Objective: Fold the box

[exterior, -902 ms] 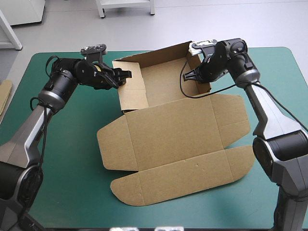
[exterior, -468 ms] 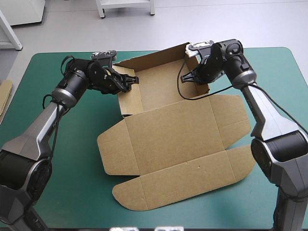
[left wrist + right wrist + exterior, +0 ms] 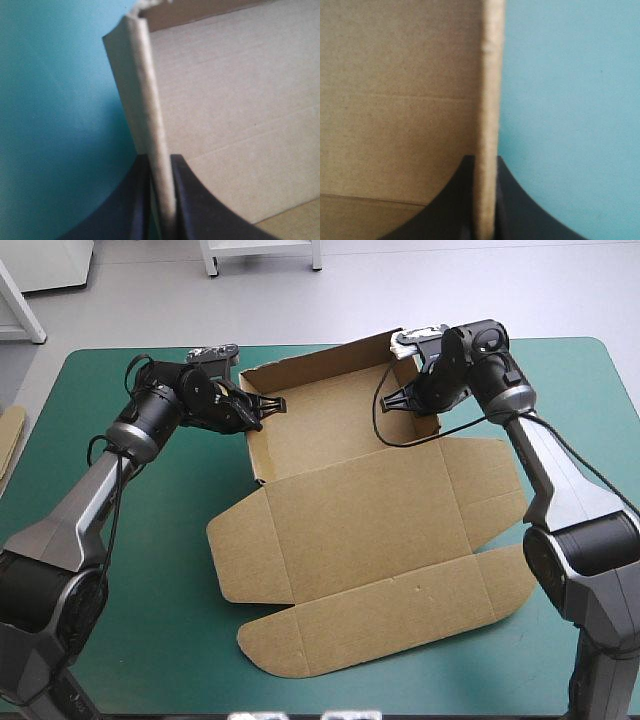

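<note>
The brown box [image 3: 350, 510] lies partly formed at the middle of the teal-green table [image 3: 120, 570]: far wall and both side walls stand up, the wide lid and its flaps lie flat toward the near edge. My left gripper [image 3: 262, 412] pinches the top of the left side wall; in the left wrist view that wall's folded edge [image 3: 147, 100] runs up from between the black fingers [image 3: 192, 200] of the gripper [image 3: 161, 190]. My right gripper [image 3: 408, 398] is shut on the right side wall, whose edge [image 3: 490, 100] stands between its fingers [image 3: 517, 205], with that gripper [image 3: 485, 200] around it.
A strip of more brown board [image 3: 8, 440] shows at the table's left edge. Bare teal-green cover lies left of the box and along the near edge. The lid's rounded flaps [image 3: 500, 585] reach close to the right arm's base.
My left gripper moved right to the left side wall and closed on its top edge; that wall now stands straighter. The right gripper held its place on the right wall.
</note>
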Robot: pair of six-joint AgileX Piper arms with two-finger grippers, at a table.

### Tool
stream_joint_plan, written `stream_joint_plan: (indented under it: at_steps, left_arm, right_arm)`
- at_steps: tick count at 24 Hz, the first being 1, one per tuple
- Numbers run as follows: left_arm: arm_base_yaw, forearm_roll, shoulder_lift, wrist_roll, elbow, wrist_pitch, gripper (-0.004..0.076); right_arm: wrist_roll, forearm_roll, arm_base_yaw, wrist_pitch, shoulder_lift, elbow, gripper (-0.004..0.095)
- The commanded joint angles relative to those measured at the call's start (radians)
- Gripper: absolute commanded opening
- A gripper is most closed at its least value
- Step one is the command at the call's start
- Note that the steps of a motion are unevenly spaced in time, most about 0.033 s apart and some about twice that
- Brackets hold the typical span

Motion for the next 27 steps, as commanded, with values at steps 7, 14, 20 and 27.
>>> stream_joint_plan:
  at_steps: [7, 14, 20, 27]
  left_arm:
    - [-0.013, -0.060, -0.049, 0.006, -0.035, -0.092, -0.0008]
    - [-0.011, 0.111, -0.038, -0.042, -0.080, -0.003, -0.0008]
    - [-0.011, 0.156, 0.052, -0.020, -0.185, 0.187, -0.0008]
    - [-0.011, 0.161, 0.081, -0.020, -0.187, 0.169, -0.0008]
  right_arm:
    - [0.005, 0.021, 0.008, -0.017, -0.058, -0.031, 0.0001]
    - [0.046, -0.015, 0.017, 0.034, -0.058, -0.029, 0.0001]
    - [0.060, -0.015, 0.028, 0.034, -0.058, 0.016, 0.0001]
    - [0.065, -0.013, 0.032, 0.034, -0.058, 0.138, 0.0001]
